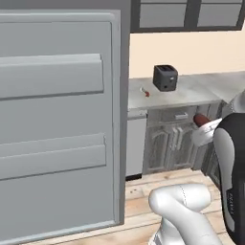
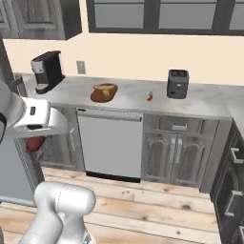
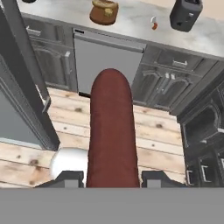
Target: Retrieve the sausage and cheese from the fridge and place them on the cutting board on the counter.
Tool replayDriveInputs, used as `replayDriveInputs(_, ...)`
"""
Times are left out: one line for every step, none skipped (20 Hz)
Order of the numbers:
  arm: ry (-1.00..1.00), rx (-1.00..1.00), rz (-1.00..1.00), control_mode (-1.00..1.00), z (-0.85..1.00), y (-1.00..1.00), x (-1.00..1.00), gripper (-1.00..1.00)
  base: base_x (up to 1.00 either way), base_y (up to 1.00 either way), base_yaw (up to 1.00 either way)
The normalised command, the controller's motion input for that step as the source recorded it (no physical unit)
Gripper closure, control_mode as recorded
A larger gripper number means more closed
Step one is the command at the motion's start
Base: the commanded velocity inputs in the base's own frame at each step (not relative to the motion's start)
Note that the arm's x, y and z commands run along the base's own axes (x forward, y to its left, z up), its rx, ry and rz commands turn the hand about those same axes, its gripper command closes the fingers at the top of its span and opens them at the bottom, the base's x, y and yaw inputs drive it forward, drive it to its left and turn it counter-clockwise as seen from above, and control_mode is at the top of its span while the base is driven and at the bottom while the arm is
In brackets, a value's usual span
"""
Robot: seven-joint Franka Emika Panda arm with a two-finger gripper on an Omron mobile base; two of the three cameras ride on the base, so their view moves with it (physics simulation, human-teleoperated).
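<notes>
Clamped tight on sausage [image 3: 110, 131] w/ gripper [image 3: 111, 177], above wood floor. Cutting board [image 2: 104, 92] on counter [image 2: 200, 102], prob. bread on it.

We see the sausage [image 3: 110, 131] in plain dark red-brown against pale wood-grain floor planks [image 3: 153, 140], and the fridge [image 1: 57, 124] door in flat light grey. The counter [image 2: 200, 102] is white-grey marble over grey panelled cabinets [image 2: 176, 155]. The cutting board [image 2: 104, 93] is reddish-brown, the toaster [image 2: 177, 84] and coffee machine [image 2: 46, 71] near black, the wall [image 2: 128, 55] cream
</notes>
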Motion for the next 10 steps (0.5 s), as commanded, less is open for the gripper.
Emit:
replayDriveInputs(0.0, 0.0, 0.0, 1.0, 0.0, 0.0, 0.0, 1.0, 1.0, -0.01, 0.0)
replayDriveInputs(0.0, 0.0, 0.0, 1.0, 0.0, 0.0, 0.0, 1.0, 1.0, -0.32, 0.09)
replayDriveInputs(0.0, 0.0, 0.0, 1.0, 0.0, 0.0, 0.0, 1.0, 1.0, -0.38, 0.14)
replayDriveInputs(0.0, 0.0, 0.0, 1.0, 0.0, 0.0, 0.0, 1.0, 1.0, -0.44, 0.2)
replayDriveInputs(0.0, 0.0, 0.0, 1.0, 0.0, 0.0, 0.0, 1.0, 1.0, -0.59, 0.26)
replayDriveInputs(0.0, 0.0, 0.0, 1.0, 0.0, 0.0, 0.0, 1.0, 1.0, -0.68, 0.28)
replayDriveInputs(0.0, 0.0, 0.0, 1.0, 0.0, 0.0, 0.0, 1.0, 1.0, -0.7, 0.31)
replayDriveInputs(0.0, 0.0, 0.0, 1.0, 0.0, 0.0, 0.0, 1.0, 1.0, -0.65, 0.34)
replayDriveInputs(0.0, 0.0, 0.0, 1.0, 0.0, 0.0, 0.0, 1.0, 1.0, -0.61, 0.36)
replayDriveInputs(0.0, 0.0, 0.0, 1.0, 0.0, 0.0, 0.0, 1.0, 1.0, -0.61, 0.37)
